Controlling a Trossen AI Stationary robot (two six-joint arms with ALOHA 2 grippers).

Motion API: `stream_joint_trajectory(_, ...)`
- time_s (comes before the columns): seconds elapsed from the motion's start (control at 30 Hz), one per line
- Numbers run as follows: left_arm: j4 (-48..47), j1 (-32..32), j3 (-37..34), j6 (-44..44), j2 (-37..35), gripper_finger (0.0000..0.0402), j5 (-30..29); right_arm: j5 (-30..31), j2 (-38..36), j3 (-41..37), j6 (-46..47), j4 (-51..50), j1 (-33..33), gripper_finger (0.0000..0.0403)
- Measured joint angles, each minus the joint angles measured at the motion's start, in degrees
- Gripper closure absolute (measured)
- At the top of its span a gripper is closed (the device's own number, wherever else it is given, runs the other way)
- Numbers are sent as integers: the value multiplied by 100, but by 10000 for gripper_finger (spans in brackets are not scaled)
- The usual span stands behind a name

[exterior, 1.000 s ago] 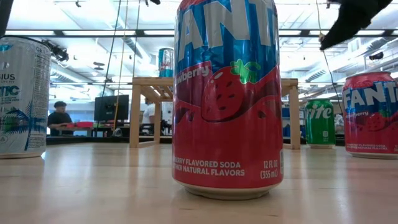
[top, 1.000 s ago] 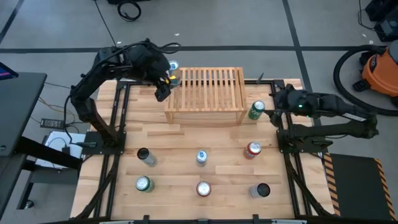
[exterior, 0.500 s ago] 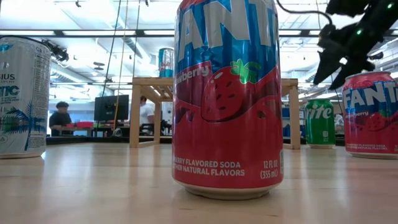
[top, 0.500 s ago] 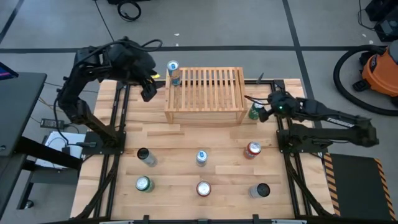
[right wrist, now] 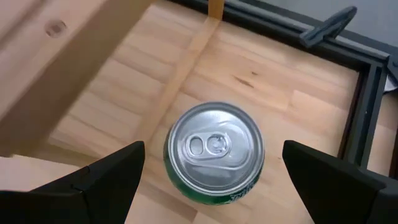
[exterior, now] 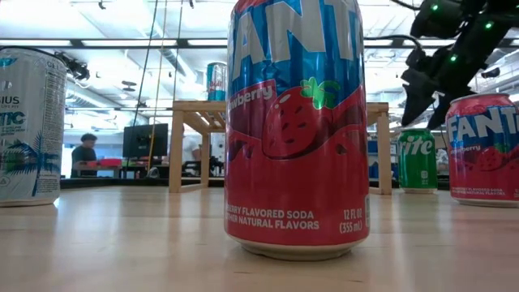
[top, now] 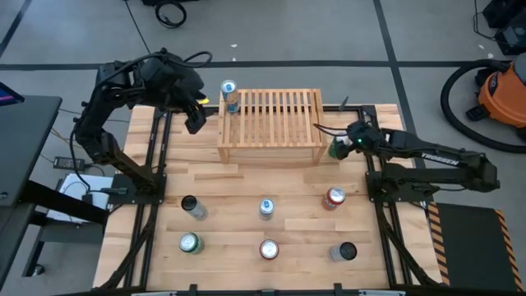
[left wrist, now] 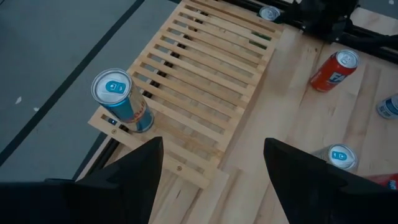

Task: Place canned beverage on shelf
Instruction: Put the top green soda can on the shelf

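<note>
Right tool [right wrist: 214,180] wide open over green can [right wrist: 214,152] by shelf [top: 271,123] right end: centre, drop straight, grip mid-body. Left tool [left wrist: 211,180] empty, part open.

Shelf [top: 271,123] of pale, matt, unfinished-looking wood, its slatted top showing grain and a small knot. Table [top: 246,193] of butcher-block wooden planks with a smooth, faintly sheened finish. Green can [right wrist: 214,155] with a brushed, bright metal lid and glossy printed wall; the strawberry soda can [exterior: 296,122] likewise glossy metal. Fingers [right wrist: 93,180] of the right gripper [right wrist: 214,177] dark, matt, plastic-like.
</note>
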Motion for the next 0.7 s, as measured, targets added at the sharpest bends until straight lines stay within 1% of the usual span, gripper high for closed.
stream_joint_trajectory(0.13,0,0,0,0,0,122,2,12,379,0,18,-11,0,11)
stream_joint_trajectory(0.23,0,0,0,2,0,122,2,128,647,0,19,-7,0,11)
stream_joint_trajectory(0.47,0,0,0,52,0,122,2,89,1124,0,10,31,-2,17)
stream_joint_trajectory(0.57,1,0,0,61,1,122,2,88,1235,0,9,42,-13,39)
stream_joint_trajectory(0.7,1,0,0,61,2,122,2,88,1258,4,-26,58,-85,91)
